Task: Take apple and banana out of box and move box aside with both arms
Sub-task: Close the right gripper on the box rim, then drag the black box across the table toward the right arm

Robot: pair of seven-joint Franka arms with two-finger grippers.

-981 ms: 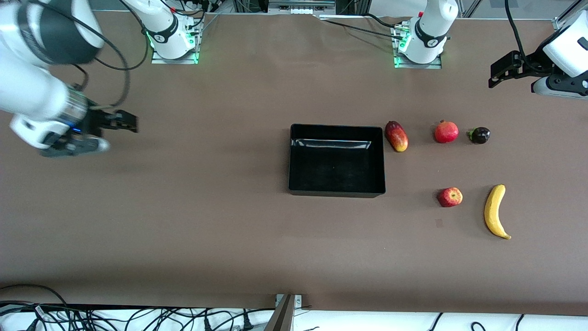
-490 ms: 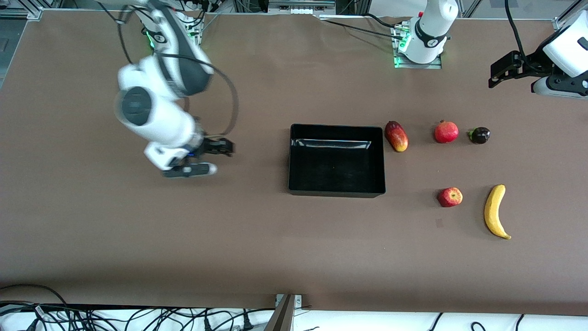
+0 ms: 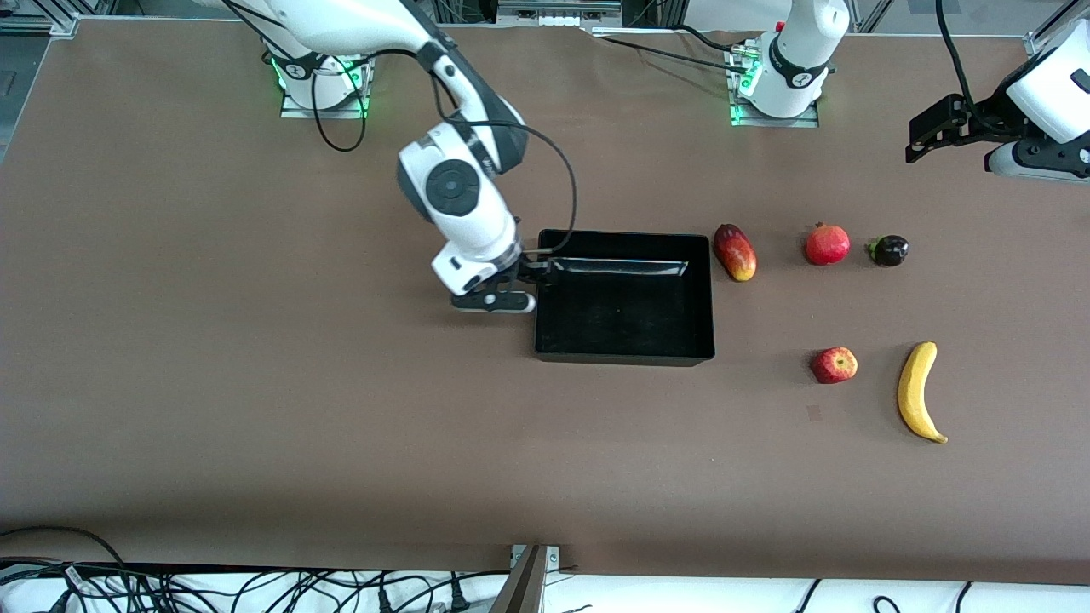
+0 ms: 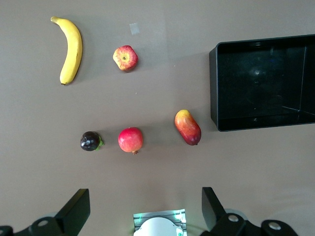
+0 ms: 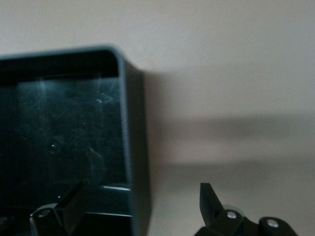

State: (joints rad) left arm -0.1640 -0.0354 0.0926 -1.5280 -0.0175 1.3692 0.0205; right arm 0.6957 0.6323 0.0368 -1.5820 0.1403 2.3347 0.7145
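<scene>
Brown table [image 3: 255,409]: right gripper [image 5: 142,201] spread astride box [image 3: 625,298] wall; left gripper [image 4: 145,209] spread, partly cut off.

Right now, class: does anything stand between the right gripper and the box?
Nothing visible does. The right gripper, open, is already at the wall of the box nearest the right arm's end; the box is empty.

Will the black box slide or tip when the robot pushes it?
The box is empty, wide and low-walled, so it probably slides rather than tips. Its glossy walls look slippery, so fingers may slip. Pushed at one end only, where the right gripper is, it might swivel.
</scene>
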